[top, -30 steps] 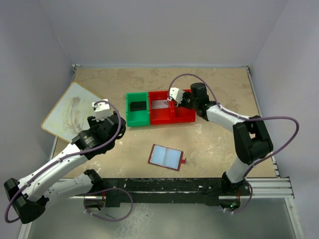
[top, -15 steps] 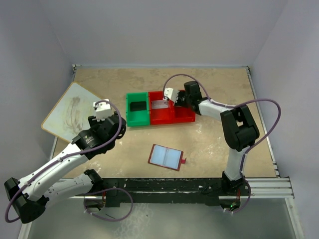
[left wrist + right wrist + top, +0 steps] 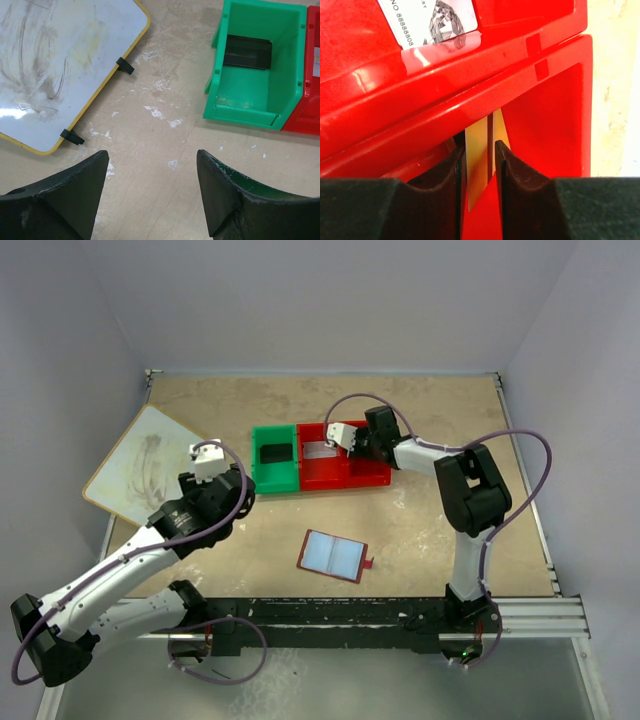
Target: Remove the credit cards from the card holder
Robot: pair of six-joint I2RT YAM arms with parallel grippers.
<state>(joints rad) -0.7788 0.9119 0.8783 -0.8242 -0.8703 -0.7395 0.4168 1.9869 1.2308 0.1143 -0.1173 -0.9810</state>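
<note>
The card holder (image 3: 333, 556) lies open on the table near the front, pale sleeves up, small red tab at its right. A black credit card (image 3: 247, 51) lies in the green compartment (image 3: 274, 453). A silver-grey card (image 3: 432, 20) rests in the first red compartment. My right gripper (image 3: 480, 150) reaches down into the second red compartment (image 3: 352, 447). Its jaws stand slightly apart around a gold card (image 3: 479, 165) that stands on edge, with a thin gap beside it. My left gripper (image 3: 152, 157) hovers open and empty over bare table, left of the bin (image 3: 222, 478).
The green-and-red bin tray (image 3: 375, 478) sits at the table's middle back. A white board with a yellow rim (image 3: 145, 462) lies at the left, its black clips near my left gripper (image 3: 125, 65). Walls close the table on three sides.
The right gripper has gone down into the red compartment and its jaws have parted from the gold card. The left arm has barely moved.
</note>
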